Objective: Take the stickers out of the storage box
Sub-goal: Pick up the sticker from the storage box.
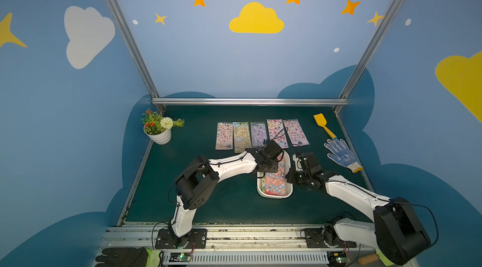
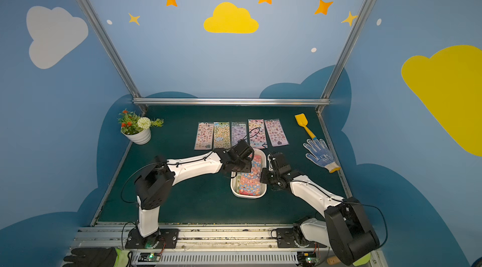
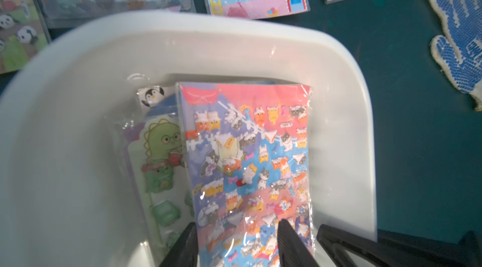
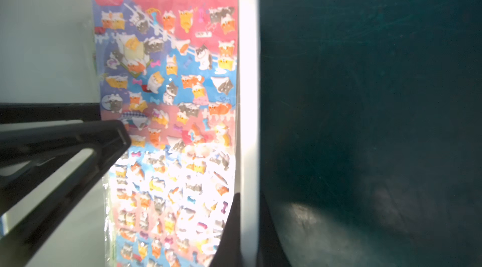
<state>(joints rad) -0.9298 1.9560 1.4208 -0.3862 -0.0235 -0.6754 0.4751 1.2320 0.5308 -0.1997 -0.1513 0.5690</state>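
While clamped on the rim of the storage box (image 1: 273, 196) with the right gripper (image 4: 247, 201), straddling the top of the stickers (image 3: 247, 148) inside that box with the left gripper (image 3: 237, 226) half-open, seemingly empty. Next, likely: pinch the topmost only, lift clear.

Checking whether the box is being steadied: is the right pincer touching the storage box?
Touching. The right wrist view shows the right pincer shut on the rim of the storage box, one finger each side.
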